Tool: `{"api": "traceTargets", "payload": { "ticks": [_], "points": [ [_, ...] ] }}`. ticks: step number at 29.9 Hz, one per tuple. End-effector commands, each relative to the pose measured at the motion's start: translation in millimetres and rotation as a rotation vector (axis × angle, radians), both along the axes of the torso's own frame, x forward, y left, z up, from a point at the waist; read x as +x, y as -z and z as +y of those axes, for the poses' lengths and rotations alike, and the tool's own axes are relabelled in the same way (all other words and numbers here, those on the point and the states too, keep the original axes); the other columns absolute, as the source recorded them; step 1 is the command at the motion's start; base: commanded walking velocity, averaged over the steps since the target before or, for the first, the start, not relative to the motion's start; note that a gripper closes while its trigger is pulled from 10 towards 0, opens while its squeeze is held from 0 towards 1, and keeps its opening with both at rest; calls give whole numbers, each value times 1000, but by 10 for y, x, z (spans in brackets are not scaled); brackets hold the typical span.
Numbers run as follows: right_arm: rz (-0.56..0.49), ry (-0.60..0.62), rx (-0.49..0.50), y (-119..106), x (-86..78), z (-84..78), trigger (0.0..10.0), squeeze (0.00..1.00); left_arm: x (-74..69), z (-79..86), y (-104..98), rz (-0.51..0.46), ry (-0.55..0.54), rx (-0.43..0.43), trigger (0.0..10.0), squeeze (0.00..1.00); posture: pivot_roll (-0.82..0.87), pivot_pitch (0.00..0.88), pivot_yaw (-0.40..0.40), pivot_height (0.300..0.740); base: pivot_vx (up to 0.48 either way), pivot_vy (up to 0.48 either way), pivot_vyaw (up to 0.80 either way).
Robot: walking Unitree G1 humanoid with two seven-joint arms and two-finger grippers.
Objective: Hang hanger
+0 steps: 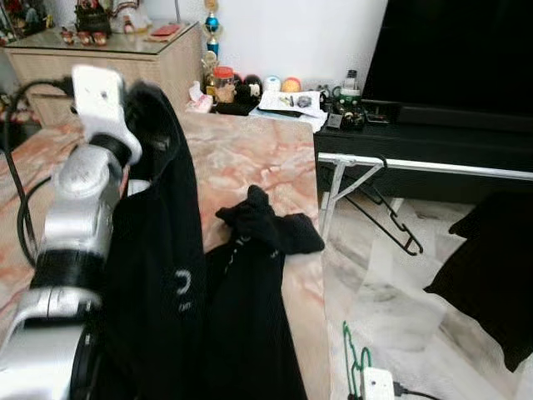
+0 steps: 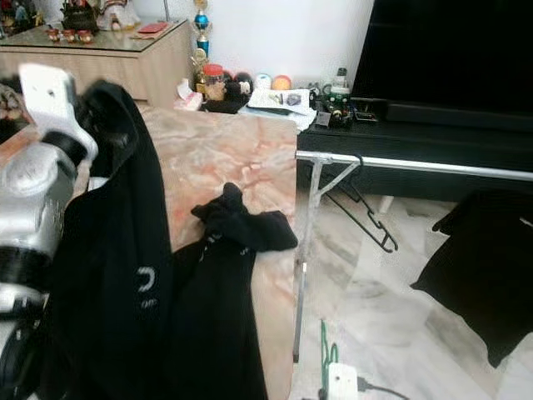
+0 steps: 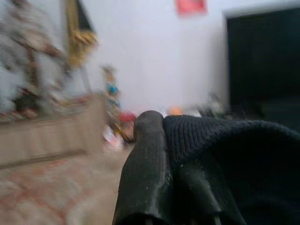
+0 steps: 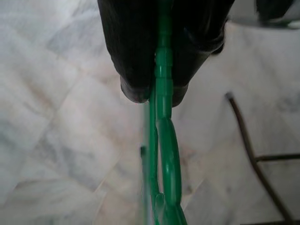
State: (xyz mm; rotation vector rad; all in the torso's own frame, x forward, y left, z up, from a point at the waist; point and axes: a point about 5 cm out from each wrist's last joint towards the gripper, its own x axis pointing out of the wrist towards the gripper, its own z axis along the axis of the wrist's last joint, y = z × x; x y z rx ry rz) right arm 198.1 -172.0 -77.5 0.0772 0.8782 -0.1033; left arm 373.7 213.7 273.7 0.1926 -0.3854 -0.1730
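Note:
My left gripper (image 3: 161, 129) is raised over the table and shut on a black knit garment (image 1: 162, 250). The garment drapes from the gripper down onto the marble table (image 1: 241, 154), and its sleeve (image 1: 271, 225) lies bunched on the top. Low at the right, over the floor, my right gripper (image 4: 157, 93) is shut on a green hanger (image 4: 166, 154). The green hanger (image 1: 354, 362) points upward beside the table's edge. A silver clothes rail (image 1: 433, 167) stands to the right, with a black hanger (image 1: 391, 217) hooked on it.
Another black garment (image 1: 491, 267) hangs at the far right under the rail. A dark TV unit (image 1: 433, 133) and a large black screen (image 1: 454, 50) stand behind. Small items (image 1: 250, 87) crowd the space beyond the table's far end. A wooden cabinet (image 1: 108, 58) is at the back left.

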Motion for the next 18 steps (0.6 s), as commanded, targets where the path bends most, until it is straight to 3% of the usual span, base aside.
{"api": "traceTargets", "payload": {
  "ticks": [1,5,8,9,11,18],
  "points": [
    [43,16,4,62,-121,-24,10000,0,-51,-136,167,57,60,32,10000,0,217,0,-12,740,0,0,0],
    [48,12,1,71,-139,-30,10000,0,-171,-183,456,150,93,36,10000,0,217,0,-13,740,0,0,0],
    [56,4,-2,82,-164,-35,10000,0,-402,-213,830,288,128,53,10000,0,216,0,-11,740,0,0,0],
    [56,4,-2,82,-164,-35,10000,0,-402,-213,830,288,128,53,10000,0,216,0,-11,740,0,0,0],
    [60,0,-3,88,-177,-35,10000,0,-556,-215,1014,353,117,59,10000,0,217,0,-11,740,0,0,0],
    [66,-13,-8,94,-189,-39,10000,0,-750,-263,1141,403,106,45,10000,0,219,0,-16,740,0,0,0]
  ]
}}
